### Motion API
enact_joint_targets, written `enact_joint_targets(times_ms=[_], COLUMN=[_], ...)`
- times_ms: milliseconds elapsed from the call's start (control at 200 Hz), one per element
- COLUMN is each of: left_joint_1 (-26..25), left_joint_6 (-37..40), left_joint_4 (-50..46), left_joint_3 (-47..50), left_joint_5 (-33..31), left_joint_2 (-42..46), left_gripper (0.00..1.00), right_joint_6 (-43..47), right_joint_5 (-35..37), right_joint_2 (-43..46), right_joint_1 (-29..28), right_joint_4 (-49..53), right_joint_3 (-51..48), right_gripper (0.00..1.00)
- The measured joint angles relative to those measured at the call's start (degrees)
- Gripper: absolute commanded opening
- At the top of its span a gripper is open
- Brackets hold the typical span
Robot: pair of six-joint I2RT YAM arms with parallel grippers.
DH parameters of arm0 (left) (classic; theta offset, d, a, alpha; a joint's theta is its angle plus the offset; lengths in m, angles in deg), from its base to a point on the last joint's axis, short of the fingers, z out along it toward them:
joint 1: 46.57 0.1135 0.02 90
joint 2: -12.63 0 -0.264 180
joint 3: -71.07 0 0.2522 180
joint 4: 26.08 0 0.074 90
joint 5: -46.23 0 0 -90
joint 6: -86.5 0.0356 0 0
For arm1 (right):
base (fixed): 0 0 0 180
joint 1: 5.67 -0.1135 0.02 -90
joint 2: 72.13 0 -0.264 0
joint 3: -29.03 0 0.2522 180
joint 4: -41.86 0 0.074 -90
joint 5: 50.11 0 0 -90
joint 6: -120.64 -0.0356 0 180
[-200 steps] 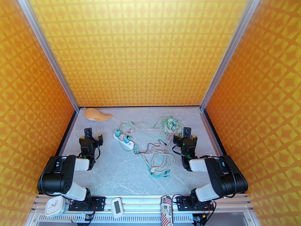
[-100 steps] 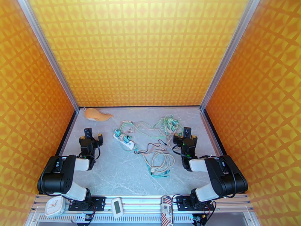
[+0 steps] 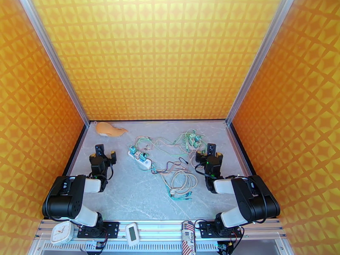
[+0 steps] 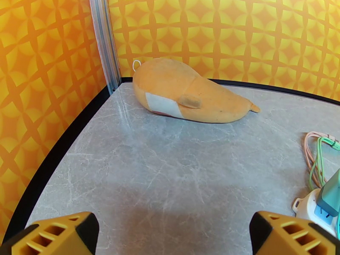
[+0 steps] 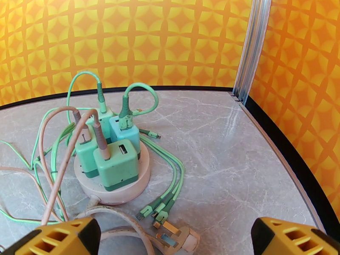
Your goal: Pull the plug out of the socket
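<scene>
Both arms sit folded, elbows drawn back near their bases, forearms pointing forward and low. The left gripper (image 3: 106,152) is spread wide and empty, its yellow fingertips (image 4: 51,234) far apart. The right gripper (image 3: 205,152) mirrors it, jaws wide, holding nothing.

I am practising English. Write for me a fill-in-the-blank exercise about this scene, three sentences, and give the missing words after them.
1. The orange plush toy lies in the far ____ corner of the table.
2. The white socket base under the green chargers is ____ in shape.
3. The left end effector and the right end effector are both ____ and hold nothing.

Missing words: left; round; open.
</scene>
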Motion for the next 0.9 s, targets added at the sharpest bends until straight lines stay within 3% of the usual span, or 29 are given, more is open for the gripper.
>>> enact_joint_targets(times_ms=[370,490,660,900], left_joint_1=[0.31,0.31,0.44,1.07], left_joint_6=[0.0,-0.28,-5.33,-19.82], left_joint_4=[-2.71,-14.56,-36.17,-60.02], left_joint_3=[-0.17,-4.33,-21.49,-34.93], left_joint_5=[0.2,-0.39,-2.23,-2.67], left_joint_2=[1.68,8.55,16.11,21.07], left_gripper=[0.99,0.99,0.99,0.99], right_joint_6=[-0.17,-0.17,0.04,-5.16], right_joint_5=[0.26,0.2,0.0,3.91], right_joint_2=[0.22,1.2,3.17,17.53], right_joint_1=[0.0,-0.02,-0.02,-0.02], right_joint_4=[0.02,-2.99,-4.85,19.93], right_joint_3=[-0.02,-1.97,-5.07,8.74], right_gripper=[0.99,0.98,0.98,0.98])
